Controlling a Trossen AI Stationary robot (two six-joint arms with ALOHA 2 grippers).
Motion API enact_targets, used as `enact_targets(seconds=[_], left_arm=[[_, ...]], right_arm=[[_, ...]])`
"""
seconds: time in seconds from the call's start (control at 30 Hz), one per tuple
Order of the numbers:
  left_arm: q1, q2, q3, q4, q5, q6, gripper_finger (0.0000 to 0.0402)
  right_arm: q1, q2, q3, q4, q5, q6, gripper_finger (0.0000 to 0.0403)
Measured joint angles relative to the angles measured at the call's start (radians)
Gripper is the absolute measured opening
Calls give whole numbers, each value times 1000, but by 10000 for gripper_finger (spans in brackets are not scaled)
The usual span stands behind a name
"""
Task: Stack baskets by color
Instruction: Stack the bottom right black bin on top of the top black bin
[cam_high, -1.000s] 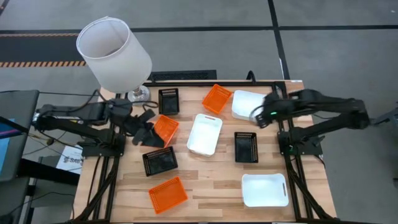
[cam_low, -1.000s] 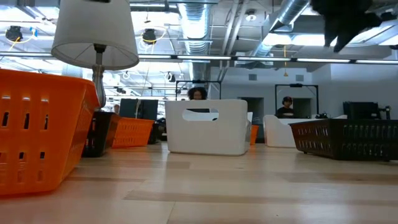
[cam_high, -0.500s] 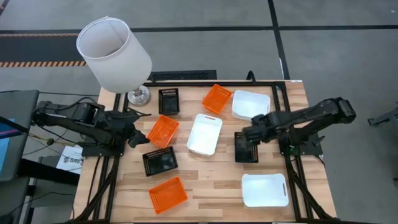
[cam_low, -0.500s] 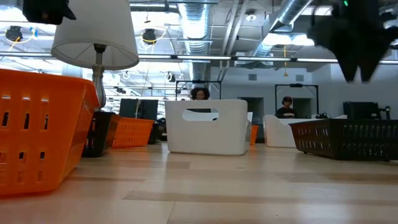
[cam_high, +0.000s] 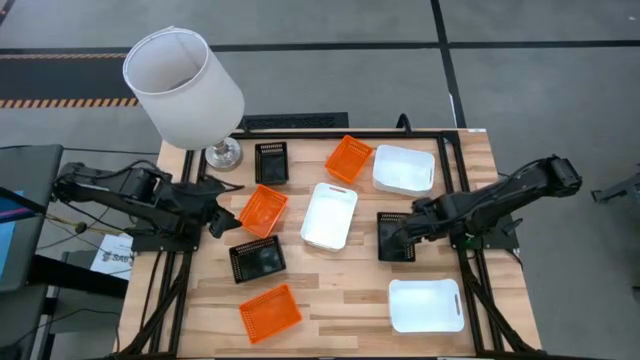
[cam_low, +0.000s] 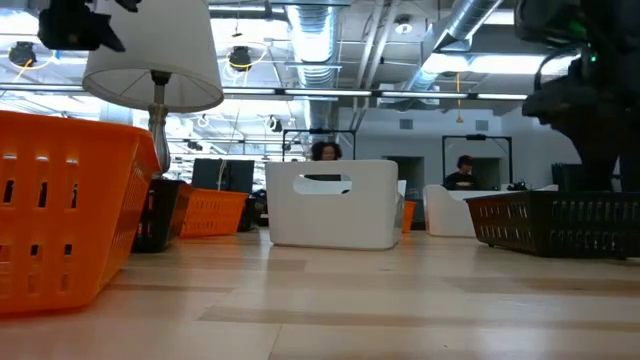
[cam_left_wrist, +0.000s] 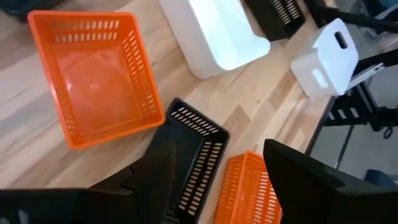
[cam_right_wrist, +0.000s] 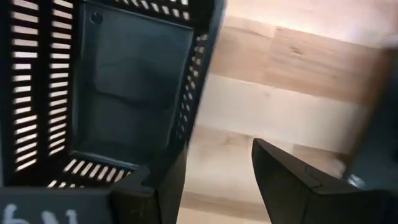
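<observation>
Nine baskets lie spread on the wooden table (cam_high: 340, 285). My right gripper (cam_high: 403, 231) points down, open, over the black basket (cam_high: 394, 246) at the right of the middle; one finger stands over the inside of its side wall (cam_right_wrist: 194, 106) and one over the bare wood. In the low view it reaches down to that basket's rim (cam_low: 540, 200). My left gripper (cam_high: 222, 213) is open, slanting down, just left of an orange basket (cam_high: 263, 210). Its wrist view shows that orange basket (cam_left_wrist: 93, 74) and a black basket (cam_left_wrist: 196, 155) ahead of the fingers. My right gripper stands astride the black basket's side wall (cam_right_wrist: 186, 134), pointing down. Whether a finger touches the wall I cannot tell.
A big white lamp shade (cam_high: 183, 85) on a metal foot (cam_high: 222, 153) stands at the far left corner. Other baskets: black (cam_high: 271, 162), orange (cam_high: 348, 158) and white (cam_high: 403, 168) at the far side, white (cam_high: 329, 215) in the middle, black (cam_high: 257, 260), orange (cam_high: 270, 310) and white (cam_high: 426, 305) nearer.
My right gripper has come down from high over the far right white basket toward the near side, onto the black basket, rolling as it sank. My left gripper has drawn back toward the table's left edge, off the orange basket, and tipped downward. No basket has moved.
</observation>
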Motion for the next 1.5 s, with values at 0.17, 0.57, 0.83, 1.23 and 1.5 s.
enact_targets(seconds=[0.17, 0.57, 0.83, 1.23, 1.5], left_arm=[[0, 5, -8, 2, -36, 4, 233], [1, 5, -8, -4, -164, 32, 233], [1, 5, -8, -10, -160, 31, 233], [1, 2, -8, -38, -183, 76, 233], [1, -23, -8, -57, -168, 47, 233]], right_arm=[[-5, 8, -32, 90, 4, -12, 207], [-45, 120, -31, 138, 18, -73, 193], [-75, 204, -31, 199, 4, -100, 181], [-90, 172, -5, 218, -8, -74, 9], [-90, 13, 212, 20, 142, -74, 3]])
